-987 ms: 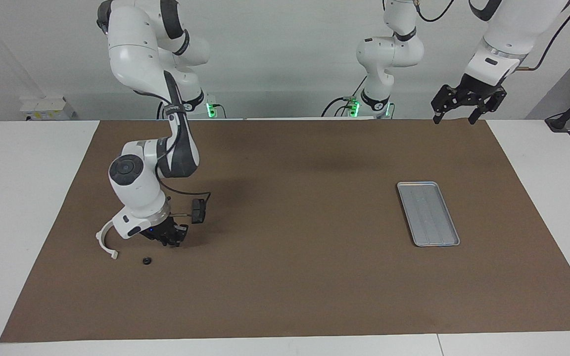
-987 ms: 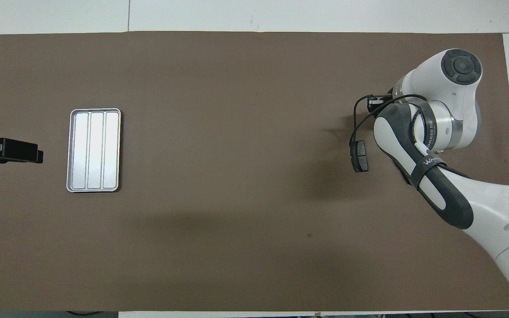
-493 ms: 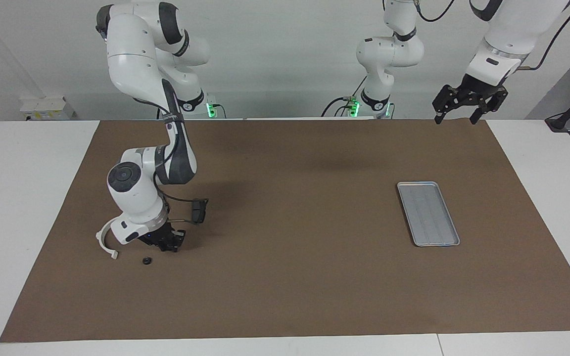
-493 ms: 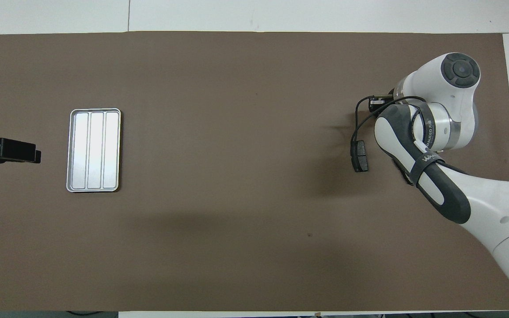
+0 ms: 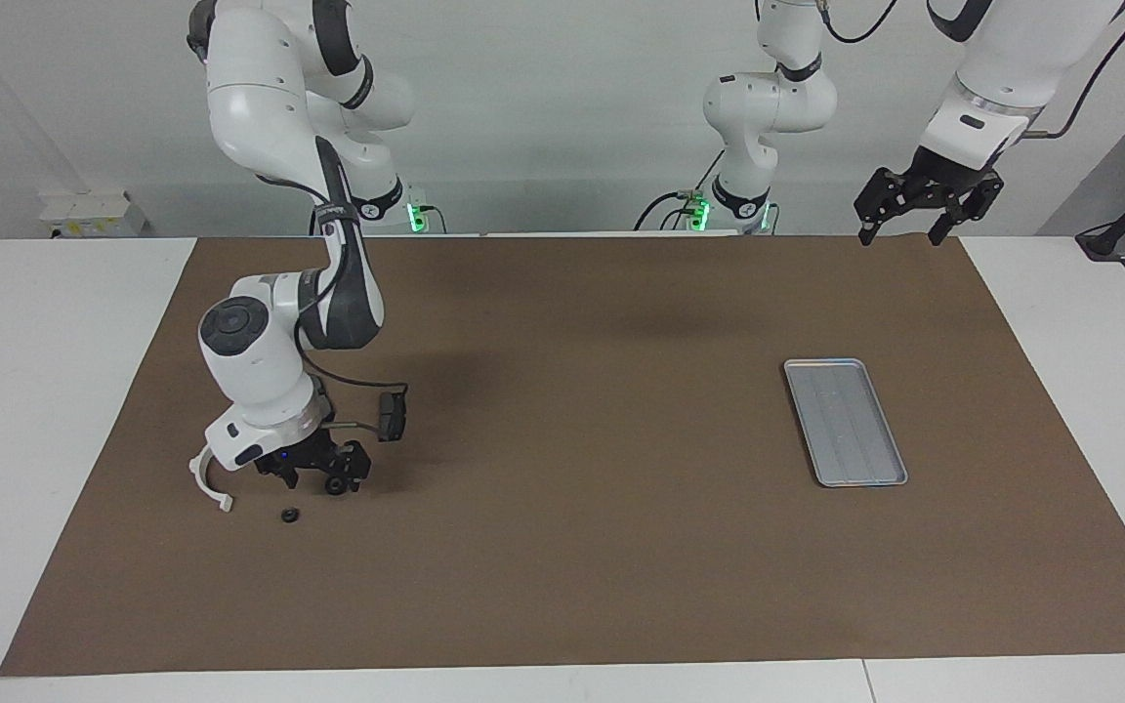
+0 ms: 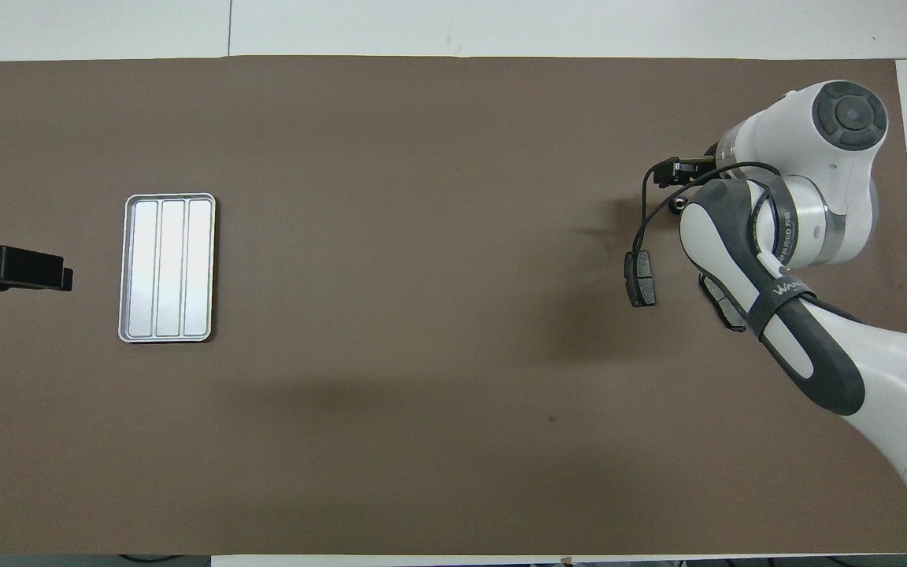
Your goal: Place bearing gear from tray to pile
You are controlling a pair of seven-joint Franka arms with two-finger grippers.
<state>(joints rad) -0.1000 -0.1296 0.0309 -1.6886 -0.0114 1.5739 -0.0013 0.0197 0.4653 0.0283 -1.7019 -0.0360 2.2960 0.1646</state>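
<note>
The silver tray [image 5: 846, 422] [image 6: 168, 268] lies bare toward the left arm's end of the mat. At the right arm's end, my right gripper [image 5: 323, 477] stands open just above the mat. A small round bearing gear [image 5: 336, 485] [image 6: 680, 202] sits under it, free of the fingers. The pile lies around it: a white half-ring bracket [image 5: 203, 478], a dark brake-pad piece [image 5: 390, 417] [image 6: 641, 278], and a second pad [image 6: 725, 305] half hidden under the arm. My left gripper [image 5: 897, 232] [image 6: 68, 278] hangs open and waits, high over the mat's end edge.
A small black ring [image 5: 289, 515] rests on the brown mat [image 5: 572, 547], a little farther from the robots than the right gripper. A black cable loops from the right wrist over the nearer brake pad. White tabletop borders the mat.
My right gripper has opened and shifted a little toward the bracket, and the bearing gear now shows on the mat beneath it. The left arm has hardly moved.
</note>
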